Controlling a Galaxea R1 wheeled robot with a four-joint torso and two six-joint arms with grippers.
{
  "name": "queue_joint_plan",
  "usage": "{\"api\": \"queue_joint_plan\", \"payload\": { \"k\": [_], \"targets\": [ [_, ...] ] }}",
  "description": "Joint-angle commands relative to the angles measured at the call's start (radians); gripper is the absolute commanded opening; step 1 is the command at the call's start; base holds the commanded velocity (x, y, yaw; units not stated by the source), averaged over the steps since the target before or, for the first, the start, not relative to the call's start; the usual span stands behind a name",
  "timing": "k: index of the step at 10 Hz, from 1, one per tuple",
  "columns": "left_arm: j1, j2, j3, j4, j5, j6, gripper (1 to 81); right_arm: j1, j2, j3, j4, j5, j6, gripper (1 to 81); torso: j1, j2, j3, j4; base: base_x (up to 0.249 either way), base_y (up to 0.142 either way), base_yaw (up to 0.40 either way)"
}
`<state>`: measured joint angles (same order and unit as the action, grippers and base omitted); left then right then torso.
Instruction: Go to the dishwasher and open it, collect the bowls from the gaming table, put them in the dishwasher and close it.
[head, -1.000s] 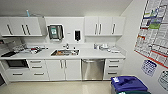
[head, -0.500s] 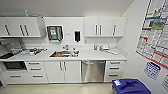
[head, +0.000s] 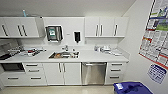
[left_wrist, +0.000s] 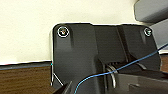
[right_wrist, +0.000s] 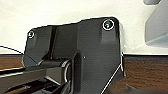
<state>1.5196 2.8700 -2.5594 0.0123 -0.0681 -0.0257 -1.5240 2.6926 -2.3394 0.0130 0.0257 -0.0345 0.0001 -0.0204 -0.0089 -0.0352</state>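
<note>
Kitchen wall faced; dishwasher (head: 94, 73) shut.
Dishwasher at 12 o'clock, under the tabletop (head: 100, 56) beside the sink (head: 64, 54), presumably for plumbing; claw states: cannot tell.

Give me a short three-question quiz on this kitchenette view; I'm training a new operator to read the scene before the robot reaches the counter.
1. True or false: the dishwasher door is shut.
2. What stands directly right of the dishwasher: A) white drawers, B) a fridge, C) an oven?
3. Fill in: the sink sits in the countertop, to the ____ of the dishwasher in the head view.

Key
1. True: its steel front stands flush with the cabinets, bar handle at the top.
2. A: the white drawers.
3. Left; the sink lies above the white cabinet doors.
</note>
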Motion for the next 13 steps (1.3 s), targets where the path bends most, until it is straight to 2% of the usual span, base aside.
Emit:
{"api": "queue_joint_plan", "payload": {
  "k": [1, 3, 13],
  "targets": [
    [-0.046, -0.012, 0.004, 0.006, 0.051, 0.004, 81.1, 0.049, -0.026, 0.005, -0.005, -0.055, 0.001, 81.1, 0.000, 0.000, 0.000, 0.000, 0.132, 0.000, 0.000],
    [-0.046, -0.010, 0.004, 0.008, 0.051, 0.004, 81.1, 0.043, -0.031, 0.022, -0.007, -0.053, -0.001, 81.1, 0.000, 0.000, 0.000, 0.000, 0.132, 0.000, 0.000],
    [-0.046, -0.009, 0.004, 0.011, 0.050, 0.004, 81.1, 0.054, -0.023, 0.017, -0.005, -0.055, -0.001, 81.1, 0.000, 0.000, 0.000, 0.000, 0.133, 0.070, 0.000]
  ]
}}
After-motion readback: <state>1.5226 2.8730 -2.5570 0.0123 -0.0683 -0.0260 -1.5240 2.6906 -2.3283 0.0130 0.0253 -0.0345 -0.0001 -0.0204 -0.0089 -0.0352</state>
